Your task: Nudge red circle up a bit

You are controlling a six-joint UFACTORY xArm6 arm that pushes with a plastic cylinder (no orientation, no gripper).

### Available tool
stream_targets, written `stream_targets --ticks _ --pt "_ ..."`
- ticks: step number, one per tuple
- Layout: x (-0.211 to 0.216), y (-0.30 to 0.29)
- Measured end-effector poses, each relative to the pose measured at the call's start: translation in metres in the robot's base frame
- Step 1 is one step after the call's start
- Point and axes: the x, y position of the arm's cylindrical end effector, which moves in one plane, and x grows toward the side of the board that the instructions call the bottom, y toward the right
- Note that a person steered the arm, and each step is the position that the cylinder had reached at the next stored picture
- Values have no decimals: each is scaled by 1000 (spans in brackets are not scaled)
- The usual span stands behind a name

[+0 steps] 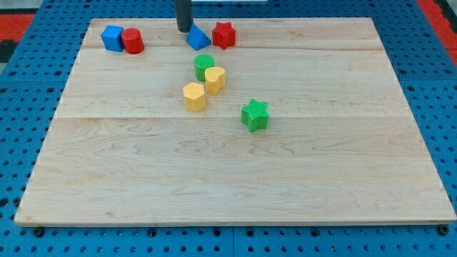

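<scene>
Resting at the far edge of the surface (143, 185), my tip (184, 30) sits just left of the blue triangle (198, 37), with the red star (224, 34) on that block's right. This rig carries no gripper, only the rod. Well to the left, the red circle (133, 41) touches the blue cube (112, 37). Nearer me sit a green circle (204, 66), two yellow blocks (215, 79) (194, 96) and a green star (255, 115).
</scene>
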Motion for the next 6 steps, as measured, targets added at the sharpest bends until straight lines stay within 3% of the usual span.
stream_targets --ticks 1,3,4,6 --pt "1 -27" --pt "84 -37" --pt "83 -81" --pt "58 -105"
